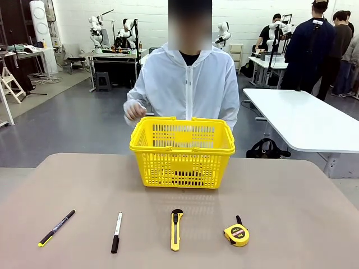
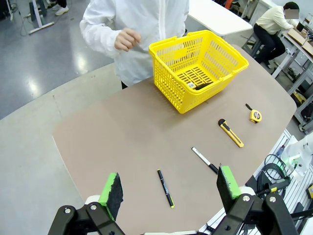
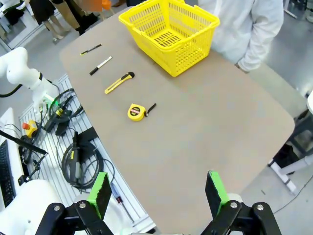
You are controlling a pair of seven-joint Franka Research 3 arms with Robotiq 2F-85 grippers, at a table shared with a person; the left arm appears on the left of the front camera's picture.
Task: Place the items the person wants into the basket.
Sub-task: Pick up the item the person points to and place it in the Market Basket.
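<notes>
A slim black pen with a yellow tip [image 1: 56, 228] and a white-barrelled, black-capped marker [image 1: 116, 232] lay apart on the tan table [image 1: 280, 213], on the robot's side of the bright yellow lattice plastic basket [image 1: 182, 150]. Their print was too small to read. The left gripper [image 2: 169, 185] and right gripper [image 3: 158, 188] stood spread wide, holding nothing.

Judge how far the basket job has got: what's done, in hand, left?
Done: one dark item is in the basket; the black pen, marker, knife and tape measure all lie on the table, outside the basket. In hand: nothing; left pincer and right pincer hang open. Left: everything else, once the person's raised hand shows a choice.
</notes>
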